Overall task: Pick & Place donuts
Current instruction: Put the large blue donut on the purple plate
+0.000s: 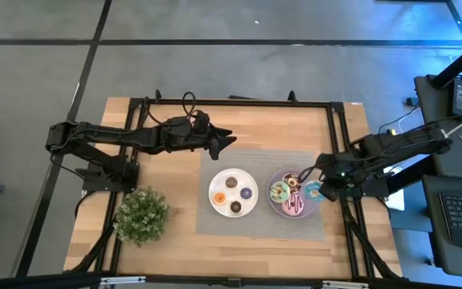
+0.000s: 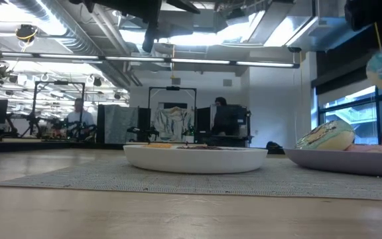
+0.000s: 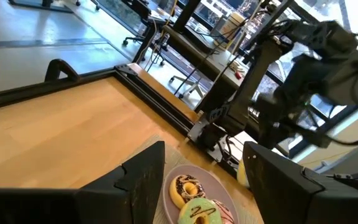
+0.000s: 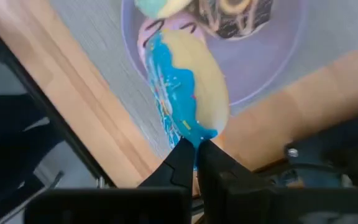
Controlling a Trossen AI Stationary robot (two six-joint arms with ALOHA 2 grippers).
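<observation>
My right tool [image 4: 194, 152] is pinched tight on the rim of the blue-iced donut [image 4: 188, 84], which hangs edge-on from the fingertips just above the near rim of the purple plate [image 4: 278, 59]. On that plate I can see the green-iced donut [image 1: 278, 192], the brown-iced one [image 1: 290, 180] and the pink striped one [image 1: 294, 206], all packed close together, with the blue one [image 1: 314, 190] at the plate's right edge. My left tool [image 1: 229, 140] waits over bare desk [image 1: 167, 172] up and to the left of the purple plate, its two fingers [image 3: 145, 180] spread wide with nothing between them. Just left of the purple plate sits the white plate [image 1: 217, 195], carrying four tiny donuts [image 1: 233, 183], one orange, one purple and two brown. Both plates rest on a grey mat [image 1: 255, 225]. Far left of the purple plate stands a small green plant [image 1: 142, 214].
</observation>
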